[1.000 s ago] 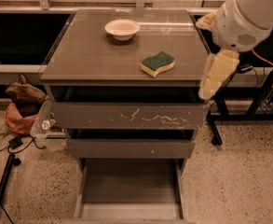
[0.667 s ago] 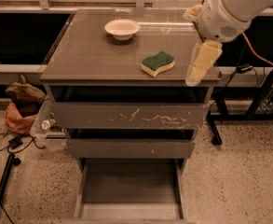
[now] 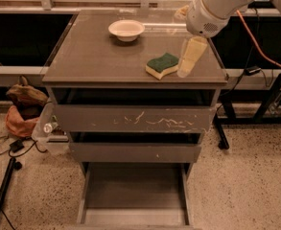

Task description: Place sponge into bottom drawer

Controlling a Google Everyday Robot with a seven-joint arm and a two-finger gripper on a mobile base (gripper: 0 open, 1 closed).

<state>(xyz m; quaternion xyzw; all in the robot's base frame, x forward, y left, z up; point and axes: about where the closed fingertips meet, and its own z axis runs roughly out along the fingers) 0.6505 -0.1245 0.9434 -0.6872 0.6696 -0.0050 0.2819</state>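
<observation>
While the sponge (image 3: 162,65) lies green face up near the front right of the table (image 3: 92,56), the tool (image 3: 186,67) hangs just to its right. Whether the tool's pale yellow tip and the sponge touch cannot be made out. The tool is fully open.

The white arm (image 3: 216,6) reaches in from the upper right, its rounded wrist above the table's rear right part. From there the tool points down and slightly leftward.

The sponge sits close to the front edge, and the right edge lies just beyond the tool. A white bowl (image 3: 126,29) stands well apart toward the back left, with open surface between it and the sponge. Below the top, the scratched-front drawer (image 3: 135,120) and the middle drawer (image 3: 135,152) sit back. The bottom drawer (image 3: 135,191) juts forward past them, its flat grey floor exposed from above.
</observation>
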